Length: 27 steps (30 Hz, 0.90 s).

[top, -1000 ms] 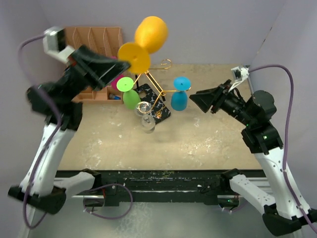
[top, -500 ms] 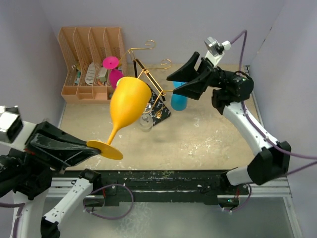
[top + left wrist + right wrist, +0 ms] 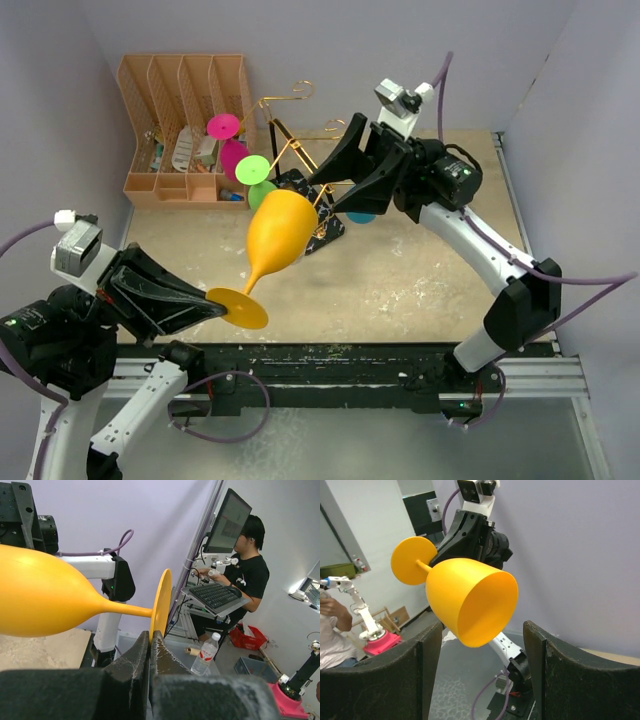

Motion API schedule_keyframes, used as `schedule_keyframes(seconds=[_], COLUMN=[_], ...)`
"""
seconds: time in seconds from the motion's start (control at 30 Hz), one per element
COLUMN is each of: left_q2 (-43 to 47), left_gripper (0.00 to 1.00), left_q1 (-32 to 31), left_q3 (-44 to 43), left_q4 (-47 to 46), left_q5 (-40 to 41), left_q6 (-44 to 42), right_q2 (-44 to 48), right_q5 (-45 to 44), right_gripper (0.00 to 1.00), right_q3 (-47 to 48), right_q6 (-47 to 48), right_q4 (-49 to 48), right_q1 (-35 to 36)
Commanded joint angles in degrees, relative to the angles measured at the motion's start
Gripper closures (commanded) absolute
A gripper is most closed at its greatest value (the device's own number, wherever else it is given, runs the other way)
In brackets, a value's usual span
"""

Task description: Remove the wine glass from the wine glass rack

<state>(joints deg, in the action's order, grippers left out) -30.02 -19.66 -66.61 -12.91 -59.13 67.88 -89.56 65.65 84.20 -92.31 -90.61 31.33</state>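
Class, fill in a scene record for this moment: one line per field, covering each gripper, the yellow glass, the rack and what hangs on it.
left gripper: shut on the foot of the yellow wine glass
yellow wine glass: off the rack, in the air, tilted, bowl pointing away from the left gripper
right gripper: open, holding nothing, close to the wine glass rack
wine glass rack: standing towards the back of the table
on the rack: pink glass and green glass, hanging bowl down

The left gripper [image 3: 150, 644] pinches the yellow wine glass [image 3: 45, 600] by its foot's rim — stem lying level. Right of the glass, a person [image 3: 245, 575] sits at a keyboard [image 3: 215, 595].
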Motion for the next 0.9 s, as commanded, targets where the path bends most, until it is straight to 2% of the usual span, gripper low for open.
schedule_keyframes(seconds=[0.0, 0.3, 0.47, 0.53, 0.57, 0.63, 0.67, 0.7, 0.73, 0.87], left_q2=[-0.6, -2.3, -3.5, -3.9, -4.1, -4.5, -4.6, -4.6, -4.5, -3.1], left_gripper=[1.00, 1.00, 1.00, 1.00, 1.00, 1.00, 0.99, 0.93, 0.85, 0.42], left_q1=[-0.1, -0.2, -0.1, -0.2, -0.2, -0.1, -0.1, -0.1, -0.1, -0.1], left_q3=[0.7, 1.7, 2.0, 2.0, 2.0, 1.8, 1.5, 1.2, 0.9, 0.0], left_q4=[-2.9, -2.9, -3.9, -4.1, -3.9, -2.6, -1.1, 1.0, 3.3, 14.2], left_q5=[0.4, 0.7, 0.9, 1.0, 0.9, 1.1, 1.4, 1.9, 2.7, 8.1], left_q6=[-0.7, -2.2, -2.3, -2.4, -2.7, -3.6, -4.5, -5.6, -7.1, -13.5], right_q2=[-0.2, 0.8, 0.6, 0.7, 0.7, 0.8, 0.9, 1.0, 1.3, 2.6], right_q5=[0.4, 0.4, 0.0, -0.1, -0.2, -0.2, 0.0, 0.9, 2.1, 2.4], right_gripper=[0.32, 0.35, 0.42, 0.51, 0.59, 0.81, 0.95, 1.00, 1.00, 1.00], right_q3=[0.7, -0.8, -0.8, -1.2, -1.3, -1.3, -1.2, -1.0, -0.9, 0.5], right_q6=[-1.1, -1.4, -2.6, -2.6, -2.8, -2.8, -2.9, -3.2, -3.3, 1.9], right_q4=[-11.7, -12.6, -13.3, -13.1, -12.9, -12.0, -11.4, -10.6, -9.5, -1.8], right_q1=[1.6, 4.5, 5.6, 5.9, 6.0, 6.0, 6.0, 6.0, 5.9, 4.1])
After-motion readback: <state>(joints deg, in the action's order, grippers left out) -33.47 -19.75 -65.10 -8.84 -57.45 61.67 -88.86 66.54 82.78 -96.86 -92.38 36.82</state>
